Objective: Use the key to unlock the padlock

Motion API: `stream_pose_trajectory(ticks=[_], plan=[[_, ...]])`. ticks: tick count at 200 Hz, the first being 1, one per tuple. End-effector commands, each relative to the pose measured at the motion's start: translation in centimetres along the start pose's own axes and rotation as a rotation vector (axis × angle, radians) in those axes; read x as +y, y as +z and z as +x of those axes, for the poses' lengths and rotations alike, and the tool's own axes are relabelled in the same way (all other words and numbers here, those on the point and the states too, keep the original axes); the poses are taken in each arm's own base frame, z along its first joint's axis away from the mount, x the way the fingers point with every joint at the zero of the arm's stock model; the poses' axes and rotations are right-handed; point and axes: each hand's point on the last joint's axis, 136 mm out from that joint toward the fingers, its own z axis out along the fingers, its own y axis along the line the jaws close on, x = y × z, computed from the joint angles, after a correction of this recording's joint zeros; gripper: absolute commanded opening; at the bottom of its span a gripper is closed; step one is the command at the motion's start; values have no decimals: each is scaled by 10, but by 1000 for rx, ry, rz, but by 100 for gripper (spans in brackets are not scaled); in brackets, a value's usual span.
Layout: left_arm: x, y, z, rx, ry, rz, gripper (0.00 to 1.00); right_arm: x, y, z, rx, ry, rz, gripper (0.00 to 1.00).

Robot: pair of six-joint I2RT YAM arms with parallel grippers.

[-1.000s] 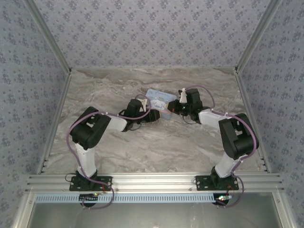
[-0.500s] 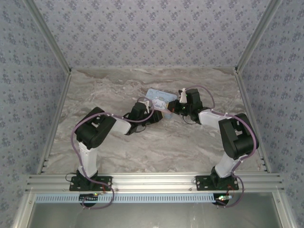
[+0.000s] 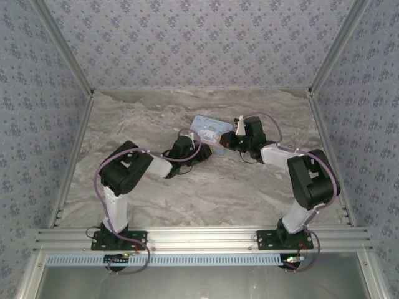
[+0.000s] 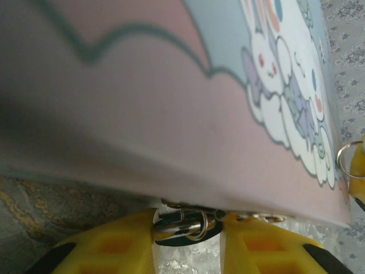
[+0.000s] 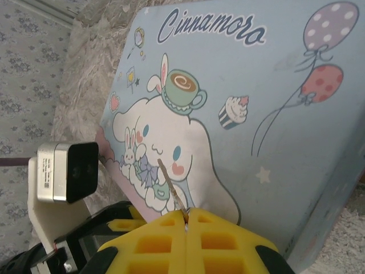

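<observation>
Marble tabletop (image 3: 187, 193) bears a "Cinnamoro" tin (image 5: 274, 114); right hand (image 5: 186, 220) pinches the key (image 5: 171, 191).

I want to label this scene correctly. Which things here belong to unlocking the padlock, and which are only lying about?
For the job:
- padlock, between the left jaws
- key, pinched in the shut right jaws

Only lying about:
- tin box with the cartoon picture; the padlock sits at its edge
- table
</observation>
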Motion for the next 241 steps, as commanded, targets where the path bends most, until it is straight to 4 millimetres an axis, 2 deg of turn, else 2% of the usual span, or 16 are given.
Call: stream_pose_trajectory(ticks=[1,13,34,49,80,110,151,241], plan=[[-20,-3,-8,-17,-9,64,29,16,-17,-7,-34,-102,-15,0],[-21,-4,-7,-10,-18,67,29,22,-26,-13,-54,-155,-11,0],[-24,-5,-6,2,-42,80,28,24,-40,-8,-51,-234,22,0],[-28,-6,-5,10,-63,88,27,21,-47,2,-42,-276,40,0],[-32,-12,-5,24,-109,71,26,12,-53,37,-11,-371,87,0],[-37,-17,-4,33,-175,70,25,-1,-47,65,16,-458,156,0],[-44,-20,0,51,-206,70,25,-11,-34,82,9,-496,150,0],[-51,-24,3,65,-227,52,24,-19,-14,83,-33,-561,144,0]])
